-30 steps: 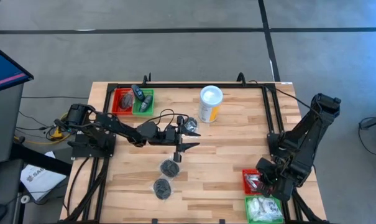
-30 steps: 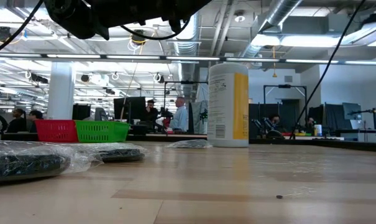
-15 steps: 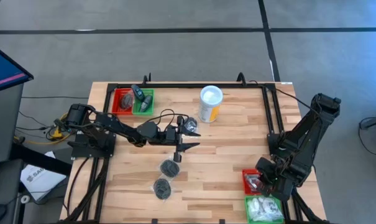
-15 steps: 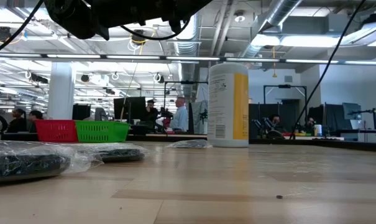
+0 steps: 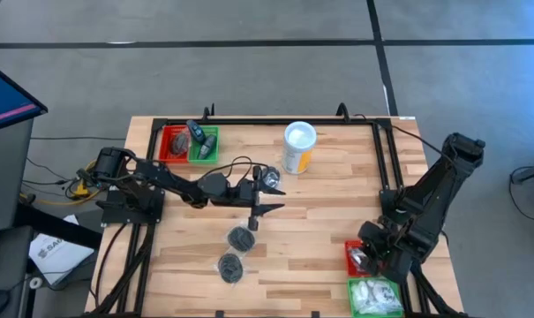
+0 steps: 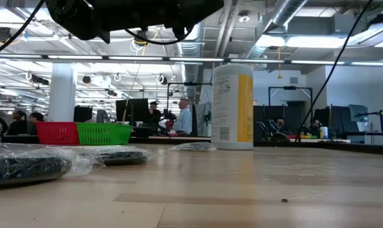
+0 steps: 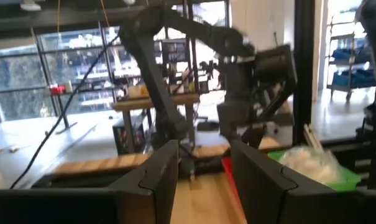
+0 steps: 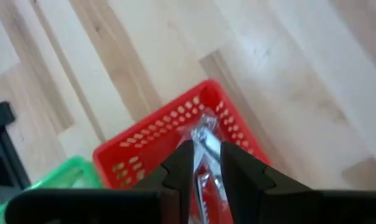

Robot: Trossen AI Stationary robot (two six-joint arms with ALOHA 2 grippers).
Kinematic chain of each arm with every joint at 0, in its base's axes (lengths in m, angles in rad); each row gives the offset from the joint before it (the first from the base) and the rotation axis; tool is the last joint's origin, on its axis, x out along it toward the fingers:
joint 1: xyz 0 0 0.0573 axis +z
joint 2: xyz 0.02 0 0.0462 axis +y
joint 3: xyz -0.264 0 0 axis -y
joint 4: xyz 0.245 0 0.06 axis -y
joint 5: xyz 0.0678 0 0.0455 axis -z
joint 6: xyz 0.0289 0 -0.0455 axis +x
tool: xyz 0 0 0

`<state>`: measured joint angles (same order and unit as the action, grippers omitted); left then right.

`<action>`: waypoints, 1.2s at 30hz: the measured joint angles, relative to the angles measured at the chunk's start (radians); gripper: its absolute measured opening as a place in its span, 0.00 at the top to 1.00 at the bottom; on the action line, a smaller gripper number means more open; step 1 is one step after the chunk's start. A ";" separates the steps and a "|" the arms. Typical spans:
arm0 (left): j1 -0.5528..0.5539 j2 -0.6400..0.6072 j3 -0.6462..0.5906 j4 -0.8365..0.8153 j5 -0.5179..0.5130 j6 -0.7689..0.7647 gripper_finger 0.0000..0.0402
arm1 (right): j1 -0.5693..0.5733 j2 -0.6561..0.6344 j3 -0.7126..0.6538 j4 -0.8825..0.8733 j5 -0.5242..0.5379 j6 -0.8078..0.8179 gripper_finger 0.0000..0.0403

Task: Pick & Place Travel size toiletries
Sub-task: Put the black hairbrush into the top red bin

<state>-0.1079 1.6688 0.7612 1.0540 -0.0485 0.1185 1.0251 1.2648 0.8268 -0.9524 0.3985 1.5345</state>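
"Start at the left. What's that arm doing?"

"Waiting. The left gripper (image 7: 203, 157) hangs over the middle of the bench (image 5: 337, 212), its fingers (image 7: 166, 163) apart with nothing between them, looking across at the other arm. Just in front of it lie two dark pucks (image 5: 241, 237) in clear wrap, and beyond it a silvery wrapped item (image 5: 269, 177), with the yellow canister (image 5: 298, 147) standing a little further right."

"And the work itself?"

"It's at the right edge. The right gripper (image 8: 206, 163) hangs over the red basket (image 8: 151, 140), and a silvery tube (image 8: 204, 132) sits in the narrow gap of its fingers, above the basket's inside. I can't tell whether they pinch it or have just let go."

"So it's the drop-off. How would you do it well?"

"I'd stay low and centred, I think, so the tube falls inside the red walls and not over the rim toward the green basket (image 8: 63, 175) beside it, which holds the white packets (image 5: 372, 296). I'd open fully, pause, then rise straight up. That crinkly wrap could cling to a finger and come out with it."

"Anything else?"

"Mind the other tubes already in there. A tilt could catch them."
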 joint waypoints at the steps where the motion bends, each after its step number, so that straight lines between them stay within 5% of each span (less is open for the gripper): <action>1: 0.003 0.000 0.000 -0.016 -0.006 0.000 0.66 | -0.013 0.000 0.000 0.000 0.002 -0.014 0.82; 22: 0.116 0.000 0.000 -0.489 -0.233 -0.028 0.66 | -0.281 0.000 0.000 0.089 0.006 -0.394 0.82; 36: 0.378 0.082 0.000 -0.580 0.043 -0.154 0.66 | -0.355 0.000 0.000 0.197 0.004 -0.576 0.82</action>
<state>0.2700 1.7509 0.7612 0.4736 -0.0055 -0.0353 0.6699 1.2648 0.8268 -0.7552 0.4026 0.9581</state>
